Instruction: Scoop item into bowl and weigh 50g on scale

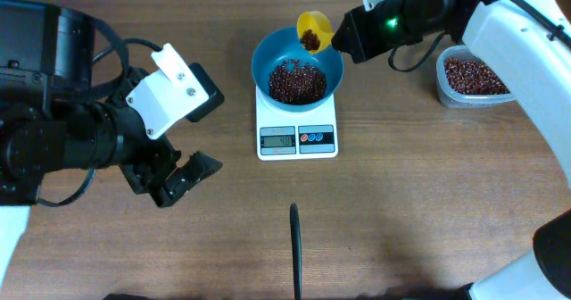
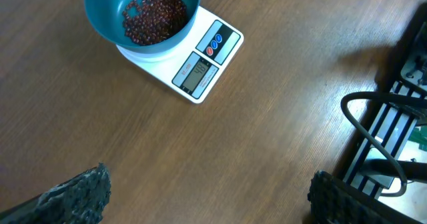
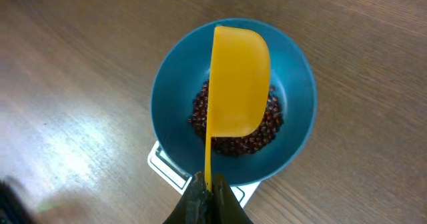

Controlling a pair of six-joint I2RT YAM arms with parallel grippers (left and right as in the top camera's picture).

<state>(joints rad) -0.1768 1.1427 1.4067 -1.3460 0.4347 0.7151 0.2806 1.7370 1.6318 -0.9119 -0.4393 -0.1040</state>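
scale point(image 1: 297, 139) display: unreadable | scoop point(image 3: 238, 77): hides some beans point(image 3: 268, 127) | left pincer point(image 2: 210, 194): cropped

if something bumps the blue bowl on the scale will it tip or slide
Probably slides rather than tips: the bowl is wide, and the beans heaped at its bottom keep weight low. It likely shifts easily, being smooth-looking plastic resting loose on the flat white top of the scale.

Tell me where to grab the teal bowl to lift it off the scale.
Pinch the bowl at its left rim from above, one finger inside, one outside: it looks too wide to span. The yellow scoop in the right gripper covers the far right rim; the open left gripper is free.
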